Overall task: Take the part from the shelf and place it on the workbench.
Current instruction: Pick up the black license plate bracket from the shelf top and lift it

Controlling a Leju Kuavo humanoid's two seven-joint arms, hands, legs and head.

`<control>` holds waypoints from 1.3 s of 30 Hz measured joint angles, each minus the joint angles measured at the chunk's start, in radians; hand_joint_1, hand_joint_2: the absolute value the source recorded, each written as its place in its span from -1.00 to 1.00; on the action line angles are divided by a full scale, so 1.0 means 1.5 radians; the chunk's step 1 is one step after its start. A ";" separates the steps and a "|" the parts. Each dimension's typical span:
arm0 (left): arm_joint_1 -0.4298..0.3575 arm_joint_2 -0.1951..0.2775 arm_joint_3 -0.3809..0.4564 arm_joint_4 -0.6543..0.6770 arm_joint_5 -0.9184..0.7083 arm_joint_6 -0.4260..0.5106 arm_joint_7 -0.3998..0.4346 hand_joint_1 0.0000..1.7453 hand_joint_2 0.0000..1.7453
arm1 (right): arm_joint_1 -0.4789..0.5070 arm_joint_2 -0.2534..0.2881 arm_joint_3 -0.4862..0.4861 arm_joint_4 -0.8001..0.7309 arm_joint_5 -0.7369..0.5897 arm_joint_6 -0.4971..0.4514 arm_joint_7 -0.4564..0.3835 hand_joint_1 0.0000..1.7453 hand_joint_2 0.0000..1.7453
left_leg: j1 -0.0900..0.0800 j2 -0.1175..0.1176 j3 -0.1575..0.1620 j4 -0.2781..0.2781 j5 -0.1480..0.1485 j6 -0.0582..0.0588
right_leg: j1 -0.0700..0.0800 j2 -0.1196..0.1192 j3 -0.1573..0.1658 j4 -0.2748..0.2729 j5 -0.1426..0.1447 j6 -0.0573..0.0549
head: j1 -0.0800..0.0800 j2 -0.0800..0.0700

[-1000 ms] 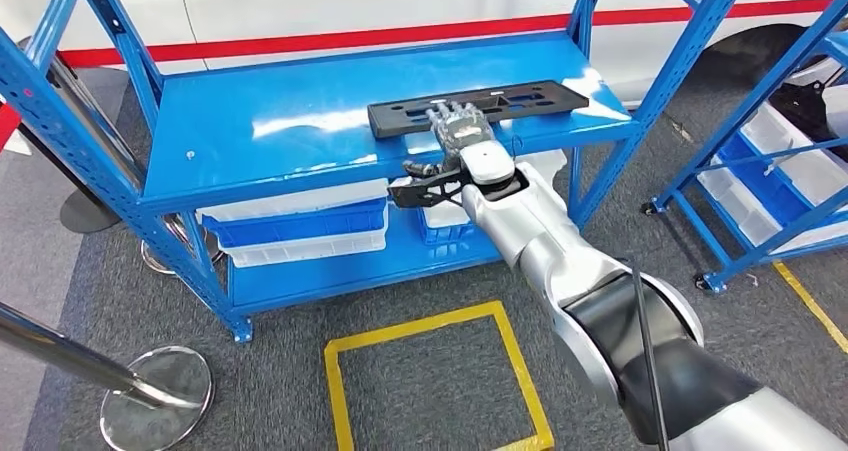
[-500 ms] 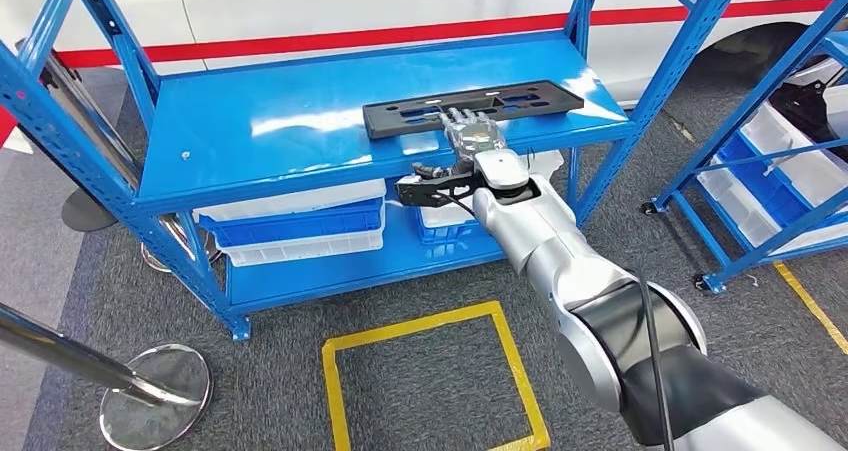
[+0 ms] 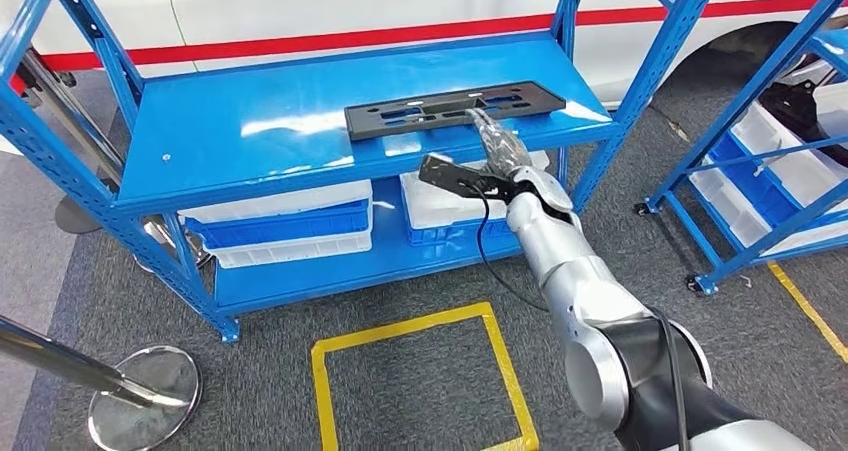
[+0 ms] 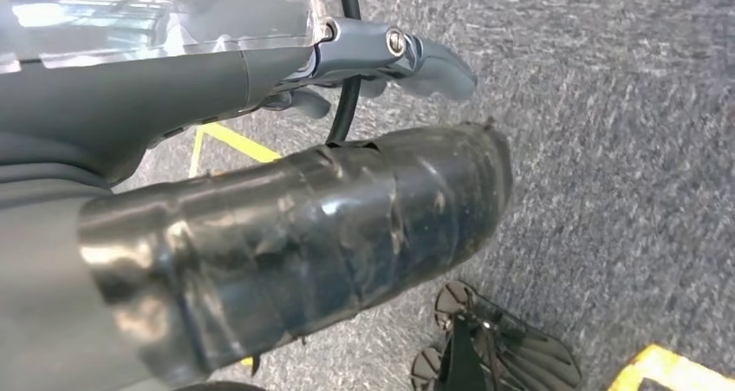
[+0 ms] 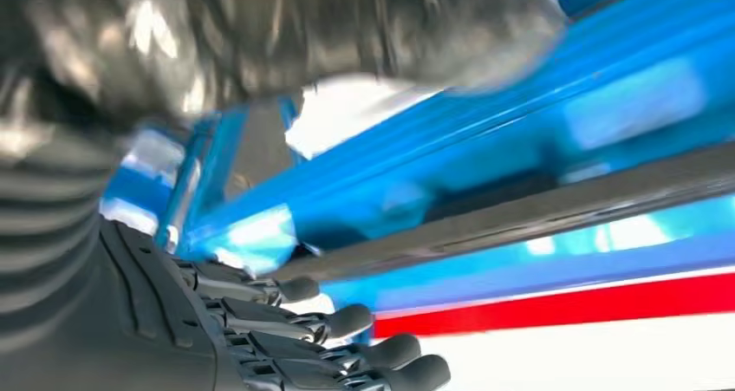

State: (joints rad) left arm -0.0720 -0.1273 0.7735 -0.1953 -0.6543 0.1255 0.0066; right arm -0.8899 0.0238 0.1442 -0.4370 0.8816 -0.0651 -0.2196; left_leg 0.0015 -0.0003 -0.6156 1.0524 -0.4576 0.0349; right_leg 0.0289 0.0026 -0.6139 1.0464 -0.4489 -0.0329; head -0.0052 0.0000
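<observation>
The part [image 3: 450,108] is a long flat black plate with slots. It lies on the top board of the blue shelf [image 3: 250,121], toward the right. My right hand [image 3: 497,141] is turned on its edge at the plate's front rim, fingers stretched toward it and holding nothing; whether they touch is unclear. In the right wrist view the dark fingers [image 5: 347,322] and the blurred thumb [image 5: 390,18] stand apart, with the plate's grey edge [image 5: 537,213] and the shelf between them. My left hand [image 4: 286,226] hangs over grey carpet, empty, its fingers [image 4: 416,57] straight.
White and blue bins [image 3: 290,221] fill the lower shelf board. A second blue rack [image 3: 770,171] with bins stands at the right. A yellow taped square [image 3: 410,371] marks the carpet in front, a steel post base [image 3: 140,396] stands lower left, and a white vehicle [image 3: 300,11] is behind.
The camera has shifted a little. My right hand, earlier lying palm-down over the plate's front edge, has rolled onto its side and slid toward the plate's right half. The plate has not moved.
</observation>
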 joint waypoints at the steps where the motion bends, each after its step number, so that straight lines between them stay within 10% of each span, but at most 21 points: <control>1: 0.000 0.000 0.002 0.000 -0.001 0.000 0.000 -1.00 -1.00 | 0.003 -0.001 -0.012 -0.004 -0.002 0.000 0.000 -1.00 1.00 | 0.001 0.000 0.001 -0.003 0.002 0.002 | 0.000 0.000 0.000 -0.001 0.001 0.002 | 0.000 0.000; 4: 0.000 -0.003 0.006 0.000 -0.003 0.000 0.000 -1.00 -1.00 | 0.006 -0.004 -0.043 -0.014 -0.004 0.000 0.000 -1.00 1.00 | 0.008 0.004 0.007 -0.017 0.010 0.008 | -0.002 0.002 -0.012 0.030 -0.023 0.014 | 0.001 0.000; 8: -0.001 -0.003 0.006 -0.001 -0.003 0.000 -0.001 -1.00 -1.00 | 0.015 -0.006 -0.063 -0.016 -0.005 0.000 0.000 -1.00 1.00 | 0.012 0.005 0.008 -0.021 0.012 0.008 | -0.024 0.001 -0.078 0.170 -0.085 0.036 | 0.003 0.000; 12: 0.000 -0.004 0.006 -0.001 -0.004 0.000 -0.001 -1.00 -1.00 | 0.019 -0.006 -0.070 -0.021 0.001 -0.004 0.007 -1.00 1.00 | 0.019 0.005 0.011 -0.020 0.009 -0.003 | -0.036 -0.002 -0.019 0.047 -0.011 0.047 | 0.003 0.000; 14: -0.001 -0.004 0.007 -0.001 -0.007 0.000 0.000 -1.00 -1.00 | 0.018 -0.007 -0.072 -0.023 0.015 -0.006 0.017 -1.00 1.00 | 0.019 0.004 0.012 -0.021 0.010 -0.013 | -0.032 -0.001 0.009 -0.011 0.007 0.043 | 0.003 0.000; 21: -0.002 -0.004 0.012 -0.001 -0.016 0.000 0.003 -1.00 -1.00 | 0.018 -0.007 -0.074 -0.027 0.044 -0.005 0.025 -1.00 1.00 | 0.020 0.004 0.007 -0.013 -0.002 -0.032 | -0.032 -0.001 0.015 -0.028 0.012 0.018 | 0.003 0.000; 26: -0.001 -0.004 0.020 -0.001 -0.020 -0.004 0.002 -1.00 -1.00 | 0.019 -0.005 -0.074 -0.027 0.065 -0.007 0.025 -1.00 1.00 | 0.016 0.004 -0.071 0.156 -0.063 -0.024 | -0.018 0.001 0.015 -0.022 0.006 0.002 | 0.003 0.000; 30: -0.002 -0.003 0.022 -0.001 -0.021 -0.005 0.002 -1.00 -1.00 | 0.017 -0.004 -0.074 -0.026 0.071 -0.005 0.025 -1.00 1.00 | 0.010 0.003 -0.002 0.009 0.001 -0.009 | -0.013 0.003 0.011 -0.004 -0.006 0.007 | 0.003 0.000; 35: -0.002 -0.005 0.023 -0.001 -0.026 -0.005 0.002 -1.00 -1.00 | 0.018 -0.004 -0.074 -0.027 0.082 -0.005 0.020 -1.00 1.00 | 0.012 0.003 0.007 -0.013 0.006 0.000 | -0.015 0.002 0.002 0.012 -0.019 0.024 | 0.003 0.000; 39: -0.002 -0.006 0.025 -0.001 -0.027 -0.005 0.002 -1.00 -1.00 | 0.019 -0.004 -0.074 -0.025 0.084 -0.006 0.021 -1.00 1.00 | 0.014 0.003 0.009 -0.018 0.008 0.004 | -0.026 0.001 -0.068 0.155 -0.085 0.041 | 0.003 0.000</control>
State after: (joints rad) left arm -0.0753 -0.1362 0.8115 -0.1965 -0.6953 0.1176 0.0095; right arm -0.8616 0.0183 0.0332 -0.4751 1.0082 -0.0746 -0.1885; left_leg 0.0220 0.0047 -0.6017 1.0252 -0.4454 0.0406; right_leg -0.0106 0.0047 -0.7166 1.2793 -0.5762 0.0289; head -0.0001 0.0000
